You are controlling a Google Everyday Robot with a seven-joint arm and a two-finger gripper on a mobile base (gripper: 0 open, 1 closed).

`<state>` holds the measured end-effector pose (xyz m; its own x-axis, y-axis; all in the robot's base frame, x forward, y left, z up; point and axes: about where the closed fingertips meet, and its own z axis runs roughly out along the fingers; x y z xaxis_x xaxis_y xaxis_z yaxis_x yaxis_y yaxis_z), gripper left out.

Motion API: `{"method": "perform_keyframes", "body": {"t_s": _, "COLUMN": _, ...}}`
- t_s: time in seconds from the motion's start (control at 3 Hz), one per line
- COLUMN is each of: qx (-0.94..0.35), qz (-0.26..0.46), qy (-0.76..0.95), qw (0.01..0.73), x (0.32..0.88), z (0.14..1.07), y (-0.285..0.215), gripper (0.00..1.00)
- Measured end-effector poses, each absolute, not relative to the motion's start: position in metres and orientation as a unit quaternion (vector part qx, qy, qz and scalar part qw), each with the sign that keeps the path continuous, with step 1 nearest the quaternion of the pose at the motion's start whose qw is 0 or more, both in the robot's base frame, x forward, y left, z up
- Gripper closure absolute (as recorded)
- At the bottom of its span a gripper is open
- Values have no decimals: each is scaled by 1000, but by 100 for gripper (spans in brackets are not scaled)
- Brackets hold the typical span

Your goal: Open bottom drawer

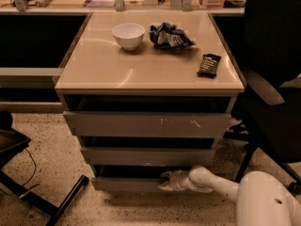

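Note:
The bottom drawer (pixel 127 184) is the lowest, narrowest plain grey front of the cabinet, just above the floor. A dark gap runs along its top edge. My gripper (pixel 165 181) reaches in from the lower right on a white arm and sits at the drawer's top edge, right of centre, against the gap. Above it are the mid-sized grey front (pixel 146 156) and the widest grey front with white scratches (pixel 146 124).
The cabinet top (pixel 94 65) carries a white bowl (pixel 128 35), a crumpled blue bag (pixel 170 36) and a dark bar (pixel 208 65). A black office chair (pixel 275 93) stands close on the right. A black chair base (pixel 42 197) lies at lower left on speckled floor.

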<state>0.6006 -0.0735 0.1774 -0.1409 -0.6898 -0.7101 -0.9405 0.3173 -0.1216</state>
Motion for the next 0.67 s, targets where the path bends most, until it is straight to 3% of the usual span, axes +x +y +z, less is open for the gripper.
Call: {"method": "perform_keyframes", "body": {"t_s": 0.67, "qx": -555, "qz": 176, "qy": 732, "qw": 354, "x": 580, "z": 179, "y": -75, "gripper": 100}}
